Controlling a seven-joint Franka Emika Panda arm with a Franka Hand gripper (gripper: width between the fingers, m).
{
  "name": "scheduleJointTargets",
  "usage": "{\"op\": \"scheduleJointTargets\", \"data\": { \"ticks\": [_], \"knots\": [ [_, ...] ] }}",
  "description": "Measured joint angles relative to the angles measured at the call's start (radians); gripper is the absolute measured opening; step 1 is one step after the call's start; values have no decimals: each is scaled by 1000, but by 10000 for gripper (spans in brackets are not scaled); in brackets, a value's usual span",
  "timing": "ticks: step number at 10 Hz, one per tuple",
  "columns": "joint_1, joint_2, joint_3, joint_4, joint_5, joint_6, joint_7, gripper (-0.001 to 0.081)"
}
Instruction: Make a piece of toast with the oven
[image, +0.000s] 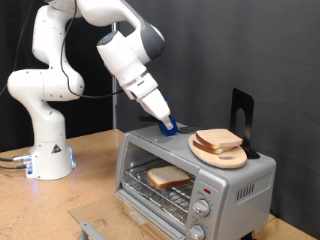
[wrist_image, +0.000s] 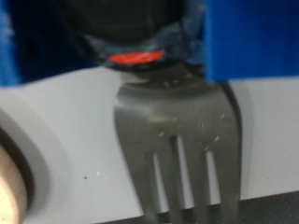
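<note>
Setting: Dark curtain backs a brown wooden tabletop (image: 95, 160) where a white Franka arm (image: 60, 80) works beside a silver oven (image: 195, 175).

Oven: sits at 5 o'clock in the exterior view, door dropped open toward 7 o'clock, two round knobs (image: 202, 210) and a small red light on its front panel.

Toast: the piece of toast (image: 168, 177) lies flat on the wire rack inside the oven, pale face up, tan crust showing round the edge.

Spare bread: more slices (image: 219, 140) are stacked on a round wooden plate (image: 218, 155) on the oven's roof, at 3 o'clock from the gripper.

Fork: a metal fork (wrist_image: 177, 131) fills the wrist view, tines pointing away from the camera over the oven's pale top.

Gripper: the gripper (image: 168, 126) hovers just above the oven roof, near its 9 o'clock end, blue pads at its tip. The jaws are open around the fork's handle, which disappears between the blue pads (wrist_image: 250, 37) in the wrist view.

Arm pose: base stands at 9 o'clock on the tabletop; the arm arches up and over, with the forearm slanting down toward 4 o'clock so the hand meets the oven top at a steep tilt.

Handling: the slice looks light, soft and easily torn or crushed; support from beneath, or a gentle hold at the firmer crust, would likely suit it better than a pinch through the crumb.
</note>
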Motion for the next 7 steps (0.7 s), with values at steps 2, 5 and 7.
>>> {"op": "scheduleJointTargets", "data": {
  "ticks": [2,5,7],
  "knots": [
    [2,-18,-14,-4,7,-15,-8,808],
    [11,-54,-77,-1,9,-120,5,808],
    [9,-81,-158,20,-53,-285,79,808]
  ]
}}
